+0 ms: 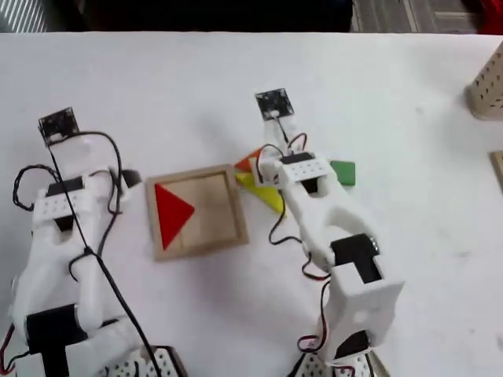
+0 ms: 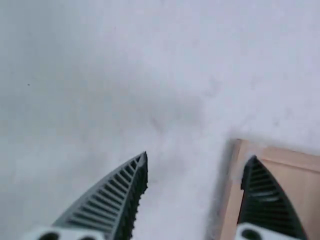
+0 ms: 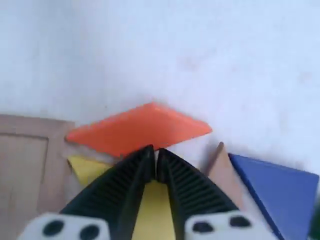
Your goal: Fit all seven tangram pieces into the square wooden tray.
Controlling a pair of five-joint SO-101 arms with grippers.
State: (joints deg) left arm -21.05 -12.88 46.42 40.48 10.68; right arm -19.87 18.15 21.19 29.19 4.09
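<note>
From the high view, my left gripper (image 2: 198,157) hangs at the tray's (image 1: 228,228) nine o'clock. Its fingers are spread wide, one over the tray's rim and one over the white table (image 1: 393,94). Inside the tray, one red triangle (image 1: 171,212) lies flat against the nine o'clock side.

At the tray's two to three o'clock, my right gripper (image 3: 155,150) sits low over the yellow piece (image 3: 155,205) with its tips together. They may be nipping a thin edge, though I doubt it. Around it lie one orange piece (image 3: 140,129), one bare-wood triangle (image 3: 221,167), one blue triangle (image 3: 272,187) and, farthest toward three o'clock, one green piece (image 1: 343,173).

That makes six pieces counted, one seated and five loose. I judge them light, stiff and slick-faced. Since they lie flat, I'd pinch one across two opposite edges near its middle.
</note>
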